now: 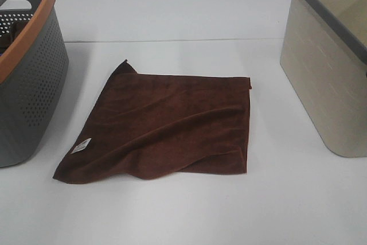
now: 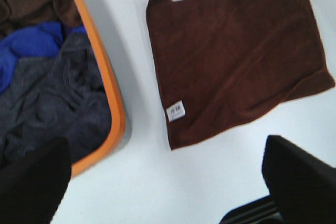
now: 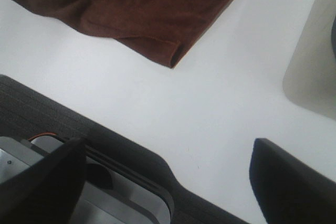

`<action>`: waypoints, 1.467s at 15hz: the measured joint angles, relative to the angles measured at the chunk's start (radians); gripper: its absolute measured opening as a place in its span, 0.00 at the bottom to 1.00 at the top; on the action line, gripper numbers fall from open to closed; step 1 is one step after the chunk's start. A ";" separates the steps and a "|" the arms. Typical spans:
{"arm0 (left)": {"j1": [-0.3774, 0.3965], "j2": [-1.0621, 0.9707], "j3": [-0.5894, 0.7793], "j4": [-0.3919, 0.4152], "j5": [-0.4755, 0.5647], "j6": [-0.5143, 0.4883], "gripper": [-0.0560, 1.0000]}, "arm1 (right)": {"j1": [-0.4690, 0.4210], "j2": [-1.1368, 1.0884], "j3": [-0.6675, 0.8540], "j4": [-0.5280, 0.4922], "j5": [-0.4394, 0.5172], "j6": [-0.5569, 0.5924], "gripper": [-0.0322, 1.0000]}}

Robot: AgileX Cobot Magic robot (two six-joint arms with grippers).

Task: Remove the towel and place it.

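Exterior high: towel point(image 1: 163, 124) lies spread on the table point(image 1: 183, 210), centre of frame, between the grey basket point(image 1: 28, 84) at left edge and the beige basket point(image 1: 327, 67) at right edge, touching neither. Label point(image 1: 80, 146) sits near its lower-left corner. No arm in frame. Judgement: towel appears already out and laid down; if so, little or nothing is left. White table shows on all sides of the cloth; the widest open strip runs along the bottom of frame.

Left wrist: towel upper right, label toward centre. Grey basket upper left, holding blue and dark cloths point(image 2: 47, 77); its orange rim lies just beside the towel's edge, not touching. Left gripper point(image 2: 168, 182) at bottom, fingers wide apart, empty.

Right wrist: towel's folded corner at top centre, beige basket at right edge. Right gripper point(image 3: 168, 182) fingers apart, empty, over bare table.
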 joint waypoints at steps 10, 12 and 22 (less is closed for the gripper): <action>0.000 -0.821 0.809 0.066 -0.132 -0.019 0.94 | 0.000 -0.642 0.460 -0.141 -0.086 0.027 0.81; 0.000 -0.959 0.856 0.064 -0.146 -0.003 0.94 | 0.000 -0.710 0.487 -0.142 -0.111 0.027 0.81; 0.000 -1.106 0.860 -0.026 -0.161 0.111 0.93 | 0.000 -0.730 0.491 -0.145 -0.118 0.027 0.81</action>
